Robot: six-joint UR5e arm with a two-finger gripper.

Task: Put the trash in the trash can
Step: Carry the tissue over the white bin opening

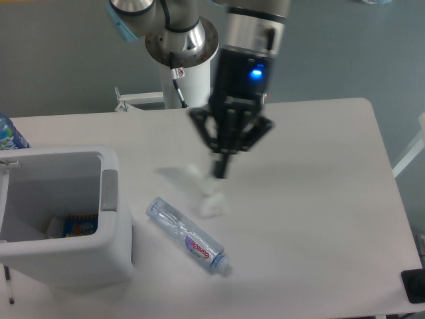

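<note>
My gripper [220, 171] is shut on the crumpled translucent-white wrapper [210, 198], which dangles below the fingertips above the middle of the table. The clear crushed bottle with the pink-and-white label [188, 236] lies on its side just below and left of the wrapper, apart from it. At the left stands the white trash can [73, 256] with a grey panel [109, 191] on its right rim. The gripper is well to the right of the can's opening.
A blue item [80, 226] lies inside the can. A blue-labelled bottle [8, 135] peeks in at the far left edge. The arm's white base [182, 73] stands at the back of the table. A black object [415, 286] sits at the bottom right corner.
</note>
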